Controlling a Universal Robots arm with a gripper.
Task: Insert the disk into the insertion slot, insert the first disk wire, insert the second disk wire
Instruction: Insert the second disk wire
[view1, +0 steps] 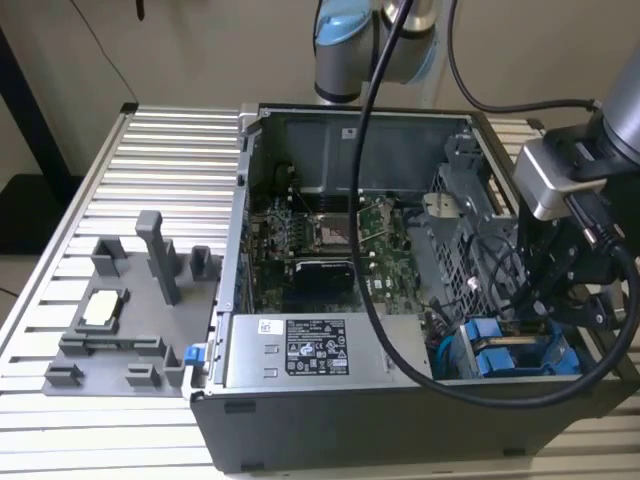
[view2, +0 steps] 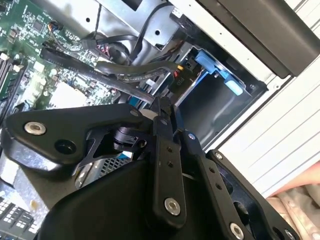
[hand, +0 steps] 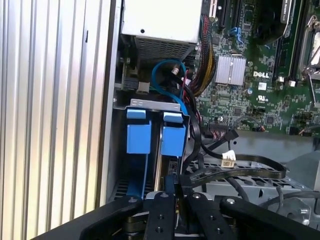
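Your black claw (hand: 172, 187) sits low in the first wrist view, its two fingers drawn close together and pinching what looks like a thin dark cable connector; exactly what is caught between them you cannot tell for sure. In the second wrist view the claw (view2: 161, 107) points at the dark flat cables in the centre of the frame, just short of the bay.

Directly ahead of the fingertips in the first wrist view is the disk, the flat silver-grey hard drive framed by a bright blue plastic bracket (hand: 150, 135). It stands on edge in the insertion slot, the rectangular bay of the dark grey perforated metal drive cage (hand: 117, 150), with only its blue tabs and a strip of its edge showing. In the exterior view the blue bracket (view1: 510, 355) lies at the lower right, below the claw (view1: 560, 300), inside the open dark grey computer case (view1: 300, 420) that rests on the ribbed aluminium tabletop (view1: 150, 150).

So the first step reads as done: the disk is seated in its slot. You appear to be on the wire steps. A loose cable with a small white plug (hand: 228, 159) lies unconnected at centre right of the first wrist view, so at least one wire seems left.
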